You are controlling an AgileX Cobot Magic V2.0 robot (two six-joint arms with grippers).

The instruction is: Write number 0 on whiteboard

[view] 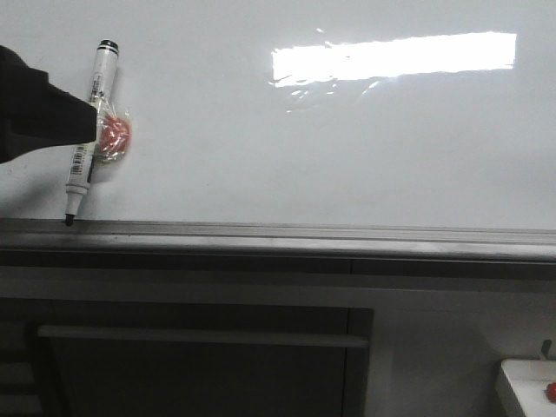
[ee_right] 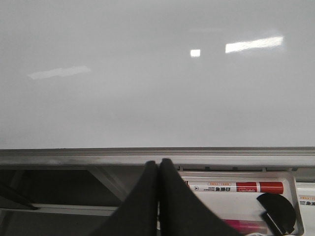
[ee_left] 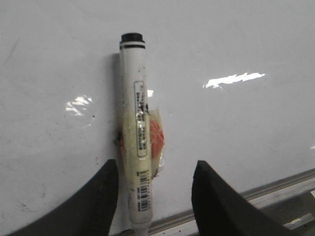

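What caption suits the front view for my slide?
Left gripper is open by a black marker tip-down at the ledge of a whiteboard bearing no writing.

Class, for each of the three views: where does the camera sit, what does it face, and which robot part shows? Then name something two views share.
Front: ahead of the whiteboard, facing it; left gripper enters at left.
Left wrist: on the left arm, facing the marker; both fingers show, apart.
Right wrist: on the right arm, facing board and ledge; right gripper closed.
Shared: front and left wrist both show the marker.
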